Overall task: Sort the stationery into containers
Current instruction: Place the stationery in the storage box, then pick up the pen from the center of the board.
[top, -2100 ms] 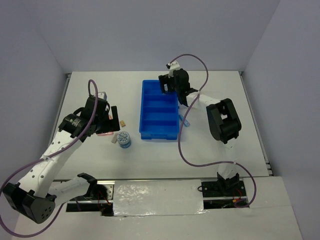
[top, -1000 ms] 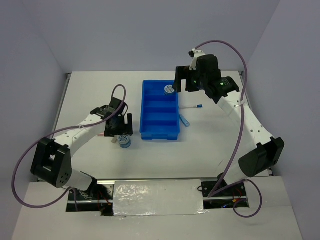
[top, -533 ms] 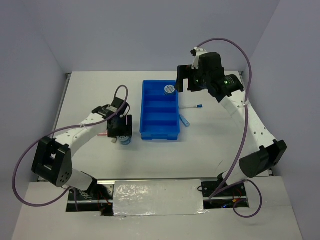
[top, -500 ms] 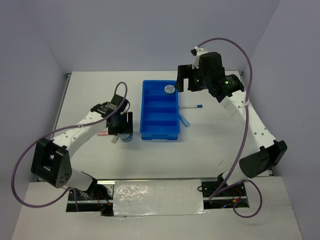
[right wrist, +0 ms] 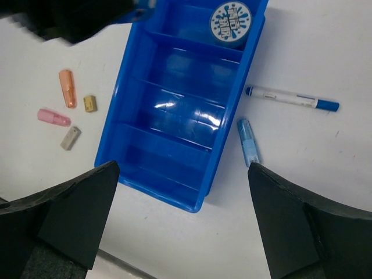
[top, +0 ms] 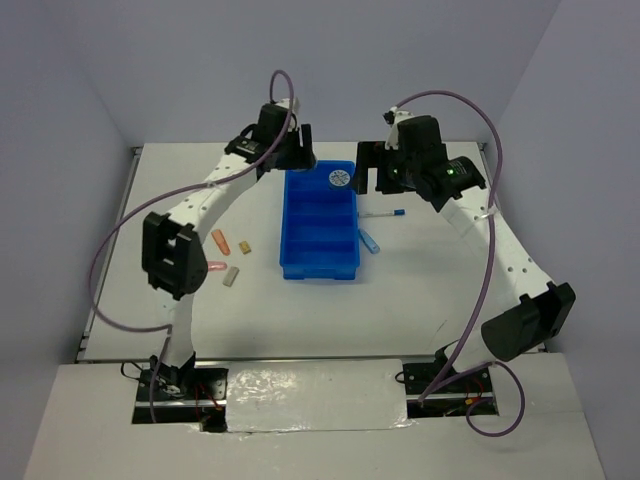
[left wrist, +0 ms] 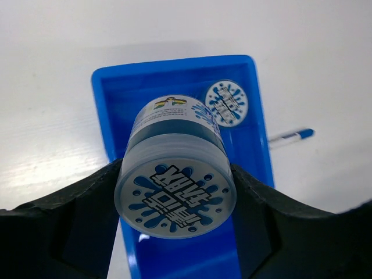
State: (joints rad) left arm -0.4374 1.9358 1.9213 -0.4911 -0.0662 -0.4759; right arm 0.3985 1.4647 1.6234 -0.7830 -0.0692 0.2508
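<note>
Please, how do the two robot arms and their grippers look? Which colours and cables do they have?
The left arm and right arm have white links and black joint housings. A purple cable loops along each. Both grippers have broad matte black fingers. A green light glows near the right wrist.

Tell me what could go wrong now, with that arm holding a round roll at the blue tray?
1. The held roll hangs by the far end of the tray, where another roll already sits in the end compartment. Released off-centre, it might land on that one or on the rim and tumble out.
2. The left fingers grip only its smooth round sides, so it could slip early.
3. The right arm's fingers hover open near the same end, so the arms might bump.
</note>
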